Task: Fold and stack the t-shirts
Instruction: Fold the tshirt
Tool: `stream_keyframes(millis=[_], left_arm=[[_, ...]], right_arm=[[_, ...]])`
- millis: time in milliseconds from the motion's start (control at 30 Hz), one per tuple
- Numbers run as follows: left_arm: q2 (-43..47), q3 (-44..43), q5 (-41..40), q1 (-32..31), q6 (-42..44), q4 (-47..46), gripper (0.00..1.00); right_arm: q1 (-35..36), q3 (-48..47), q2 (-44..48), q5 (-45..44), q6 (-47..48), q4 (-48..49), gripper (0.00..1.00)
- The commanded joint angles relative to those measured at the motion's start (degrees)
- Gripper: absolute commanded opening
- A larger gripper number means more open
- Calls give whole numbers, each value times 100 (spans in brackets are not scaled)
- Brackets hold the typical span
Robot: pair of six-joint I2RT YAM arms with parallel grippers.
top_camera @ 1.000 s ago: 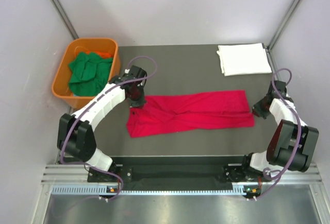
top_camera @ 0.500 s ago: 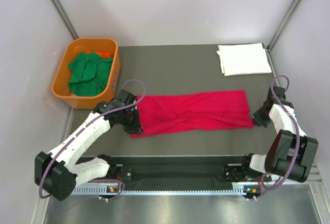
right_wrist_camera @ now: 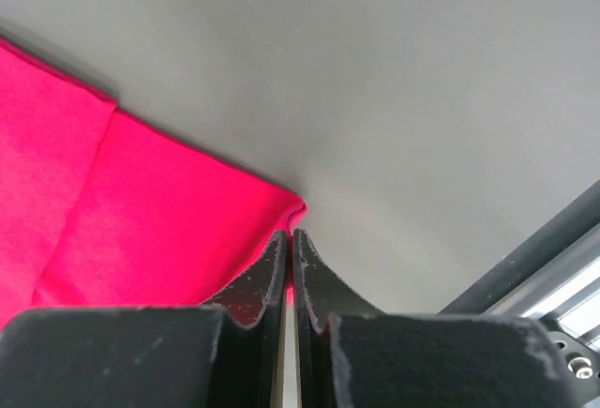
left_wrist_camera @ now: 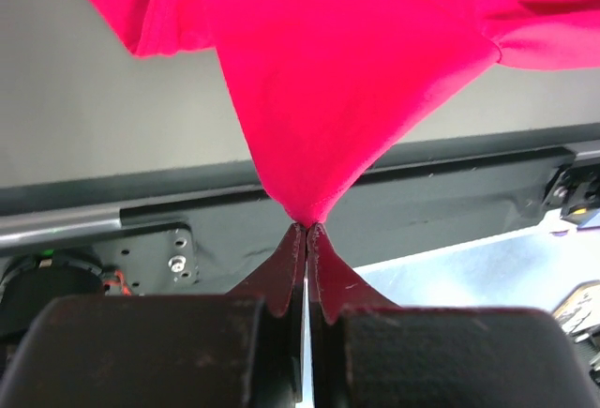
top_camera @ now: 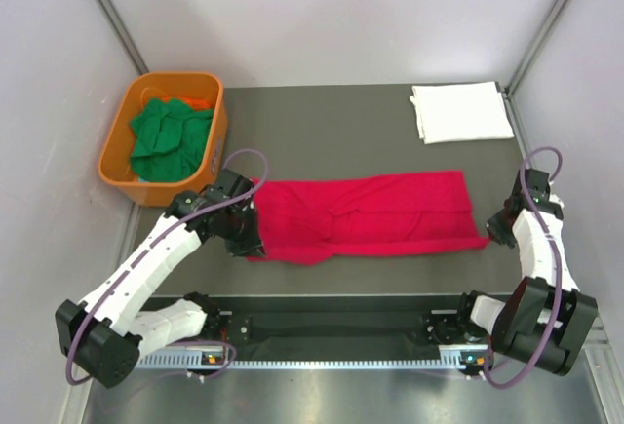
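The red t-shirt (top_camera: 370,212) lies folded lengthwise as a long band across the middle of the dark table. My left gripper (top_camera: 252,242) is shut on its left end; in the left wrist view (left_wrist_camera: 306,227) the red cloth (left_wrist_camera: 337,80) hangs in a pinched point from the closed tips, lifted off the surface. My right gripper (top_camera: 494,234) is shut on the shirt's near right corner (right_wrist_camera: 281,216), low over the table. A folded white t-shirt (top_camera: 460,111) lies at the back right. Green t-shirts (top_camera: 171,136) are bundled in the tub.
The orange plastic tub (top_camera: 125,123) stands at the back left corner. The black rail (top_camera: 331,322) of the arm bases runs along the near edge and also shows in the left wrist view (left_wrist_camera: 469,183). Grey walls close in both sides.
My left gripper has moved from the shirt's far left part down to its near left end and now pulls it up. My right gripper shifted slightly nearer, drawing the right corner out.
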State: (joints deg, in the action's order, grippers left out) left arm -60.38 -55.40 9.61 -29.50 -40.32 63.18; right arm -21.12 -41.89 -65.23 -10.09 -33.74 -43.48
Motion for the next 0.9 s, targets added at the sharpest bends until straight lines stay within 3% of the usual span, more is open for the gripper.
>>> stream_keyframes(millis=[0, 367, 533, 700, 867], left_arm=[[0, -147, 15, -100, 129, 397, 0], [-307, 301, 226, -540, 23, -130, 0], [-869, -111, -572, -470, 225, -121, 0], [-1502, -629, -775, -338, 340, -323, 0], [-2055, -1060, -908, -136, 445, -464, 0]], right_arm=[[-41, 110, 230, -55, -89, -108, 0], [-41, 463, -41, 420, -81, 244, 0], [-41, 67, -341, 367, -89, 349, 0], [-50, -12, -482, 973, 121, 832, 0], [-41, -144, -622, 991, 201, 1061, 0]])
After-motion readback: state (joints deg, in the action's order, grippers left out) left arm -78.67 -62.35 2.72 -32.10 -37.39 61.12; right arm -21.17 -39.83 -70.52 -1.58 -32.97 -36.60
